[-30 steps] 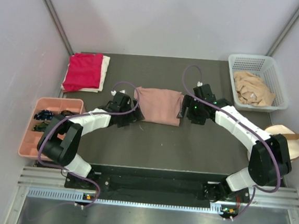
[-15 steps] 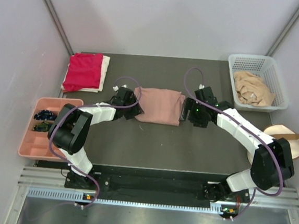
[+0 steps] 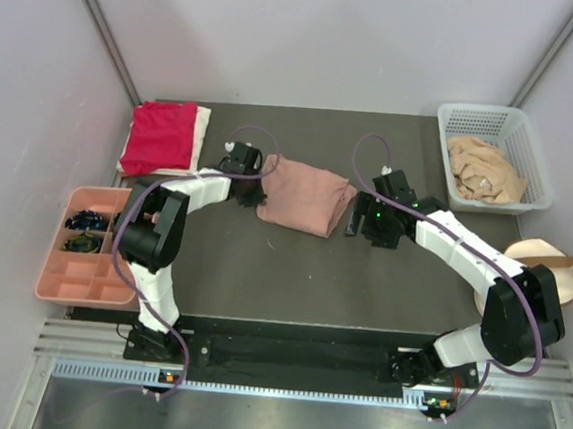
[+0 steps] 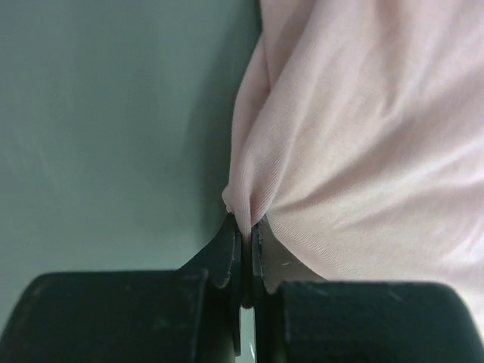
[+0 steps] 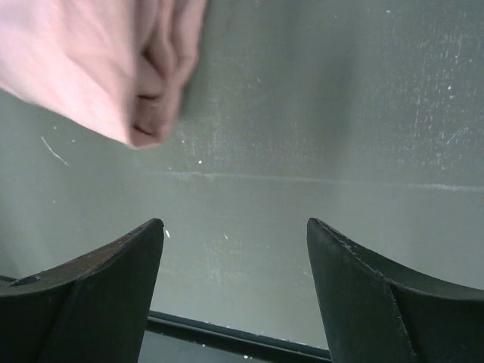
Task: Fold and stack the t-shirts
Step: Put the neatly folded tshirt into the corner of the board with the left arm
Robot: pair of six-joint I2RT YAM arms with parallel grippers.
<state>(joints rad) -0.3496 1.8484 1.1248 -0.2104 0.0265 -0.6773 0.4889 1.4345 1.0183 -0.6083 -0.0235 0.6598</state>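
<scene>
A folded dusty-pink t-shirt (image 3: 303, 196) lies in the middle of the dark table. My left gripper (image 3: 255, 194) is shut on its left edge; in the left wrist view the pink t-shirt (image 4: 363, 136) is pinched between the two black fingers (image 4: 227, 253). My right gripper (image 3: 351, 218) stands open just off the shirt's right end, with only bare table between its fingers (image 5: 98, 280); a corner of the pink t-shirt (image 5: 113, 68) shows at upper left there. A folded red t-shirt (image 3: 160, 135) lies on a white one (image 3: 203, 127) at the back left. A tan t-shirt (image 3: 483, 172) sits crumpled in a basket.
A white mesh basket (image 3: 533, 146) stands at the back right. A pink compartment tray (image 3: 73, 271) with small dark items sits at the left edge. A round cream bag (image 3: 560, 274) with a brown strap lies at the right edge.
My left gripper has closed on the pink shirt's left edge and moved toward the back, dragging that end up so the shirt now lies skewed. The right gripper has barely shifted.
</scene>
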